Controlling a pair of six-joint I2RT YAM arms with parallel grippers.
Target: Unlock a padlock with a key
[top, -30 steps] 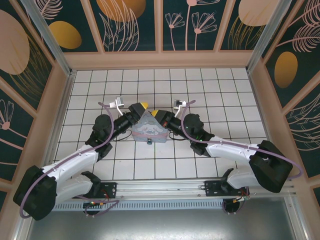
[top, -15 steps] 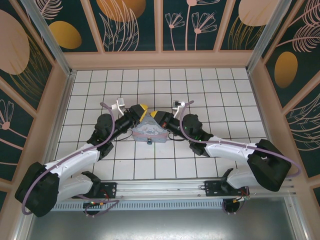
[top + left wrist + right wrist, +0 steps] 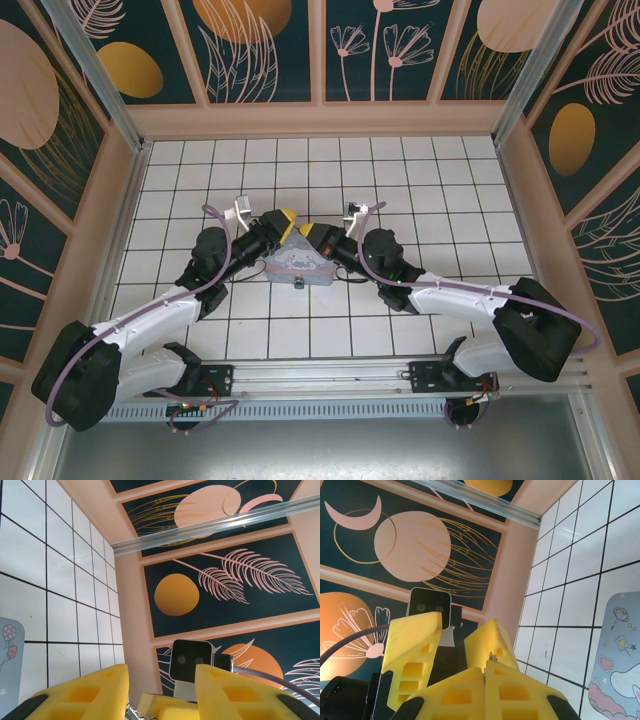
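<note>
Left claw (image 3: 285, 215) is spread. Right claw (image 3: 308, 228), just beside it, pinches the key (image 3: 492, 655). The tin box (image 3: 298, 262) edge is under them, with open floor tiles (image 3: 330, 170) beyond.

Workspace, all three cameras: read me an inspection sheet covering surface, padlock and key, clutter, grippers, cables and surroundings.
Surface: white tiled table with dark grid lines.
Padlock: small and dark, at the near edge of the tin box; shackle state too small to tell.
Key: seemingly the small pale bit at the right gripper tips; too small to be sure.
Clutter: the pastel tin box, between the two arms.
Grippers: left gripper open; right gripper shut; tips facing each other over the tin's far corner.
Cables: purple cable along each arm; no snag seen.
Surroundings: dark floral wall panels; metal rail at the near edge.
</note>
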